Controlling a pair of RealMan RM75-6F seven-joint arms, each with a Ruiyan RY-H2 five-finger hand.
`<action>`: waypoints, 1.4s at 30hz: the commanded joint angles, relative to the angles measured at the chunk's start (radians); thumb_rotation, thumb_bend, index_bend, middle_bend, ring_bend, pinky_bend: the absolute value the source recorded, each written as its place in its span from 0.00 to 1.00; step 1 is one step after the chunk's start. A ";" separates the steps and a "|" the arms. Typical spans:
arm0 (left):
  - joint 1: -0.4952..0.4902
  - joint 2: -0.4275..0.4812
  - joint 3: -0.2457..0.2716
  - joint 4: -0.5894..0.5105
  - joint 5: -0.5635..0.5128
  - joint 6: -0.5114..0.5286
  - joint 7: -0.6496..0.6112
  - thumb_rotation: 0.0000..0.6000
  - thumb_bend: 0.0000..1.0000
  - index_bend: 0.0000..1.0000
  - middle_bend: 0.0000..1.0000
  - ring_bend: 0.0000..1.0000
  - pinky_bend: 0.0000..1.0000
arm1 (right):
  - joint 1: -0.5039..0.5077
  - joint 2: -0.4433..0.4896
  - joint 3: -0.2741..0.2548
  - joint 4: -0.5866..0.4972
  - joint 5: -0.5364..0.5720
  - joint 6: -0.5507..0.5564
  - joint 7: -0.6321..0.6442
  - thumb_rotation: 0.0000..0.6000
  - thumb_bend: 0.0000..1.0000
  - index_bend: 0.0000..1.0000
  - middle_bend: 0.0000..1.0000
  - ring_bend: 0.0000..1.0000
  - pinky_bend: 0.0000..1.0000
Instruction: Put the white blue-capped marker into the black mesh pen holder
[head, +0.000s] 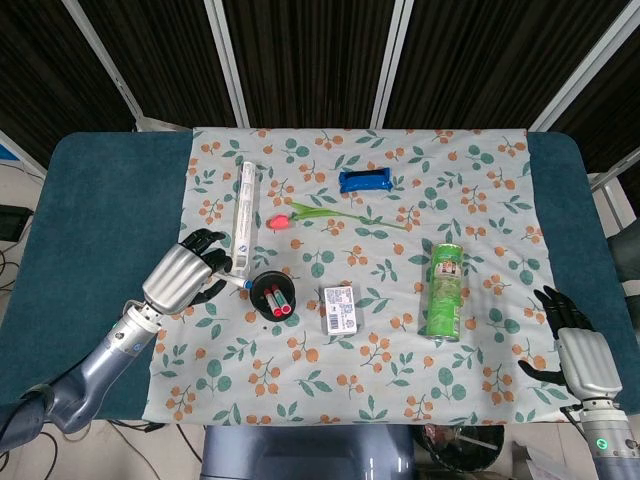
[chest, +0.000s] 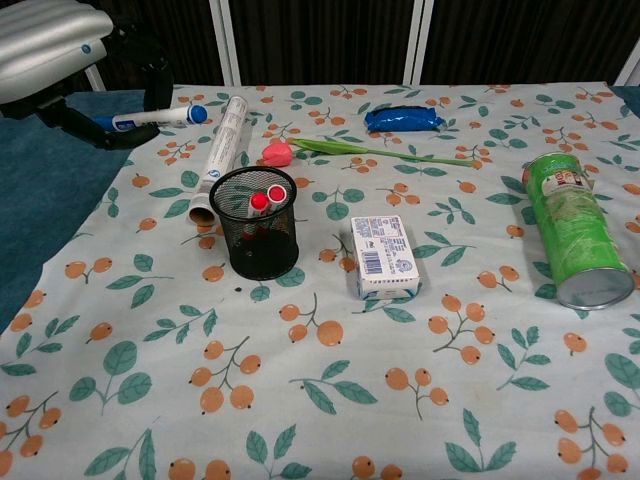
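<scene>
My left hand (head: 185, 275) holds the white blue-capped marker (chest: 160, 117) level above the cloth, its blue cap (chest: 198, 114) pointing toward the black mesh pen holder (chest: 256, 232). In the head view the marker tip (head: 245, 283) sits just left of the holder (head: 274, 295). The holder stands upright with two red-capped pens (chest: 267, 197) inside. In the chest view the left hand (chest: 60, 60) shows at the top left. My right hand (head: 577, 345) hovers over the table's right front corner, fingers apart, holding nothing.
A white tube (chest: 219, 153) lies behind the holder. A pink tulip (chest: 350, 150) and a blue packet (chest: 403, 119) lie further back. A white box (chest: 385, 257) sits right of the holder, and a green can (chest: 572, 229) lies on its side at the right.
</scene>
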 joint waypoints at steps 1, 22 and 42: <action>0.000 0.000 -0.005 -0.013 -0.003 0.003 0.009 1.00 0.37 0.57 0.54 0.22 0.26 | 0.001 0.000 0.000 0.001 0.000 -0.001 0.002 1.00 0.21 0.05 0.00 0.00 0.18; -0.001 0.012 -0.008 -0.037 -0.008 -0.003 0.033 1.00 0.37 0.57 0.54 0.22 0.26 | 0.000 0.003 -0.002 -0.002 -0.004 0.000 0.006 1.00 0.21 0.05 0.00 0.00 0.18; -0.022 -0.018 -0.058 -0.142 -0.084 -0.047 0.017 1.00 0.37 0.57 0.53 0.22 0.25 | 0.003 0.002 0.000 -0.003 0.004 -0.006 0.004 1.00 0.21 0.05 0.00 0.00 0.18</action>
